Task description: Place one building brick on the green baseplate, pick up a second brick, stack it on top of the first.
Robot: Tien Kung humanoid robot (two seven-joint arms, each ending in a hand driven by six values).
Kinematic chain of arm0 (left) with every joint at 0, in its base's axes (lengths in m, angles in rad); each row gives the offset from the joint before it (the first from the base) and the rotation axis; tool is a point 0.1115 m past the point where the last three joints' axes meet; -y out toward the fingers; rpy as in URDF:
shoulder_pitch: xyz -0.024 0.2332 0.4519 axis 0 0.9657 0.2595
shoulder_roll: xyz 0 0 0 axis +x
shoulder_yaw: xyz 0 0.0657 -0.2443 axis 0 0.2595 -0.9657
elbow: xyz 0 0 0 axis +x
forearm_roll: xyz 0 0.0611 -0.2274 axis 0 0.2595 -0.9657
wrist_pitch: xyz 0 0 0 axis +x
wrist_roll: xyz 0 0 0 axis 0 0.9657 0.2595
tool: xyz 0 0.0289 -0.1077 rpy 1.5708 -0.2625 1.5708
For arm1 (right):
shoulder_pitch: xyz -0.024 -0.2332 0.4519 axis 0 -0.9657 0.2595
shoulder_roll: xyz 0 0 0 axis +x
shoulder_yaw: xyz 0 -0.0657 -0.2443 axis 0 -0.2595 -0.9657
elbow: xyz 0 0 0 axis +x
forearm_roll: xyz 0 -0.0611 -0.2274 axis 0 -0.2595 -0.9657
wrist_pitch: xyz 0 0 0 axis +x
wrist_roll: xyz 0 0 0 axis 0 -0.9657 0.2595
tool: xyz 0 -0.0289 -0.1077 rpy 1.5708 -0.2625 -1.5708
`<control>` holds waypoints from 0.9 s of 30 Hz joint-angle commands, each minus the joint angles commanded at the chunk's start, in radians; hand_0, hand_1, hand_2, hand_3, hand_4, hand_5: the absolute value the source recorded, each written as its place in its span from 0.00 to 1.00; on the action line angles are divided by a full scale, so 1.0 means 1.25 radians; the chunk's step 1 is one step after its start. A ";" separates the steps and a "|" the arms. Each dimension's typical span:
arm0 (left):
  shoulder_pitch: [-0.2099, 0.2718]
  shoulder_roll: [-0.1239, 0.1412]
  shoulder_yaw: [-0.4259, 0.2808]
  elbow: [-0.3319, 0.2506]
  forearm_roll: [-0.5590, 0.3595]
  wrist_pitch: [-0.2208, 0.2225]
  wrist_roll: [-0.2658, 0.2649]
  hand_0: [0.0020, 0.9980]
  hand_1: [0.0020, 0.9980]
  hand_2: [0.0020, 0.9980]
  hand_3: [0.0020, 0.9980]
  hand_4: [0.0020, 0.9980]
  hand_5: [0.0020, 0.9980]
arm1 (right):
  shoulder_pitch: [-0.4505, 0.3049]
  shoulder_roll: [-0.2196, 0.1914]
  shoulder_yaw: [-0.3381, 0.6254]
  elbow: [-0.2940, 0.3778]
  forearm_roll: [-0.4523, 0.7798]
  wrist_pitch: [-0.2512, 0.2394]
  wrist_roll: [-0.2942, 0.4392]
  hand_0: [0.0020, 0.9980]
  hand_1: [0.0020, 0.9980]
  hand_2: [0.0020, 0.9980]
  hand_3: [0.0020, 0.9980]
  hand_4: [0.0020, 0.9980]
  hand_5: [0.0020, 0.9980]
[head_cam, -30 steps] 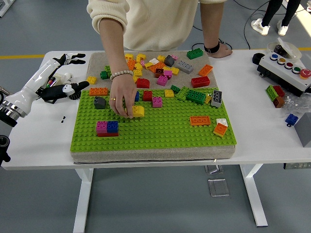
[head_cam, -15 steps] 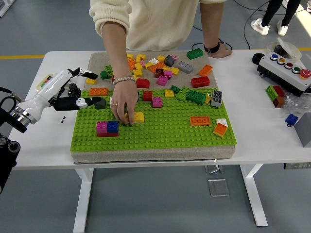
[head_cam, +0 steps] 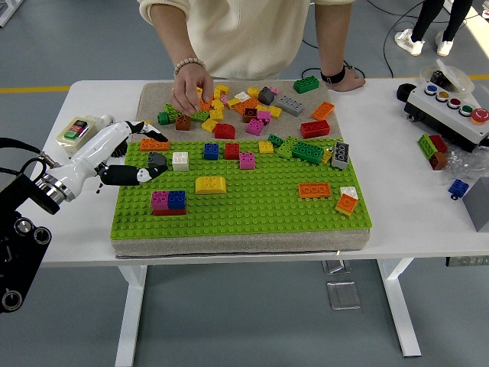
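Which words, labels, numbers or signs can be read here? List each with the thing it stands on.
No readable text in the head view.
Small box at the table's left, near the left hand: its green and red label is too blurred to read.
Button box at the right: coloured buttons, no lettering legible.
Bricks on the green baseplate: no print visible.

Green baseplate (head_cam: pixel 252 210) lies flat on the table; a curved yellow brick (head_cam: pixel 210 184) sits studs-up left of its middle.
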 joint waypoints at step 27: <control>-0.119 -0.058 0.115 0.143 0.162 -0.027 -0.021 0.88 0.80 0.77 0.80 0.90 0.17 | 0.007 -0.003 -0.021 0.000 -0.001 0.000 0.007 0.74 0.66 0.71 0.60 0.92 0.50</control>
